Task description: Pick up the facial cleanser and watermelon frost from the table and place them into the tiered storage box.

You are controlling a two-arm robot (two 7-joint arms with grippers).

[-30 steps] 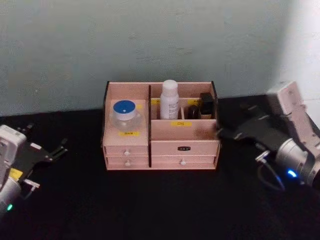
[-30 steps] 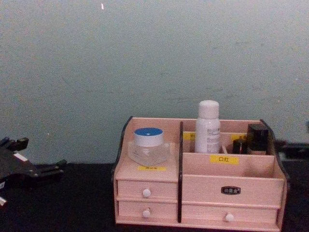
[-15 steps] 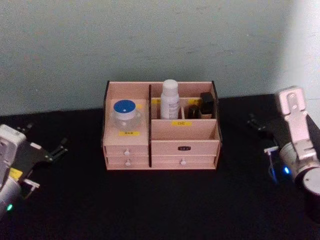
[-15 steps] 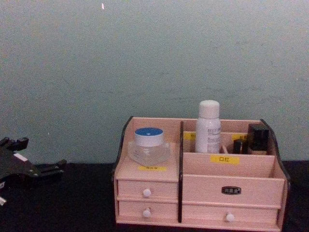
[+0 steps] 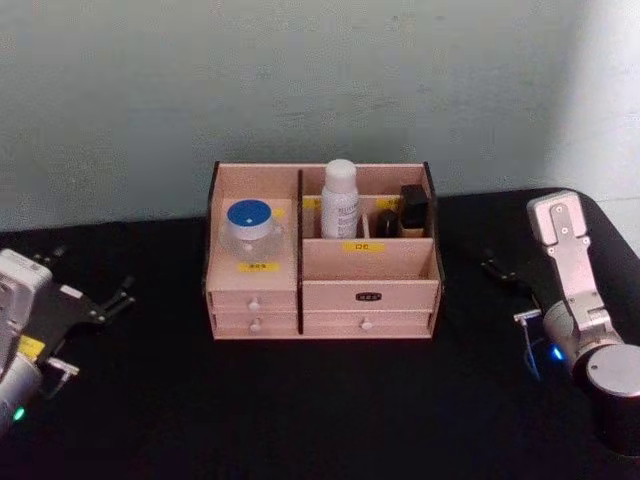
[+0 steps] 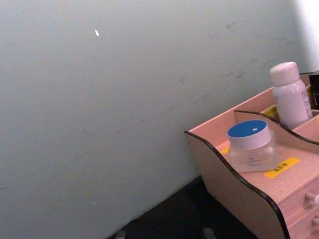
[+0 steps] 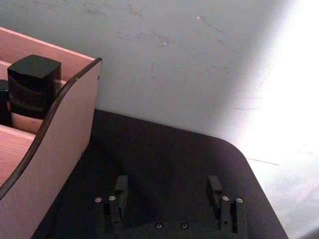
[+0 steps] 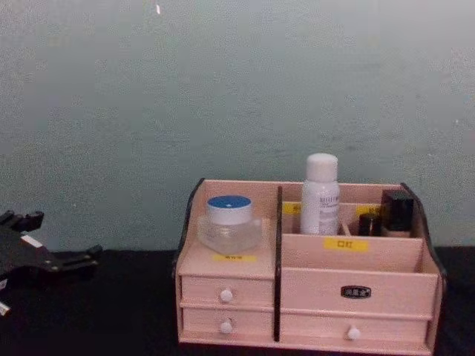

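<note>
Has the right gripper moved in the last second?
Yes. In the head view the right gripper has pulled back from the storage box, rightward and toward the robot; it was by the box's right side, and now bare table separates them.

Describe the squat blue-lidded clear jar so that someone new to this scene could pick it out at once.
Start at the light pinkish-wood tiered storage box against the wall on the black table. On its left-hand shelf, above two small white-knobbed drawers, stands the watermelon frost, a squat clear jar. Unlike the tall white facial cleanser bottle and the small black-capped bottles in the compartments to its right, it is short, wide and blue on top.
</note>
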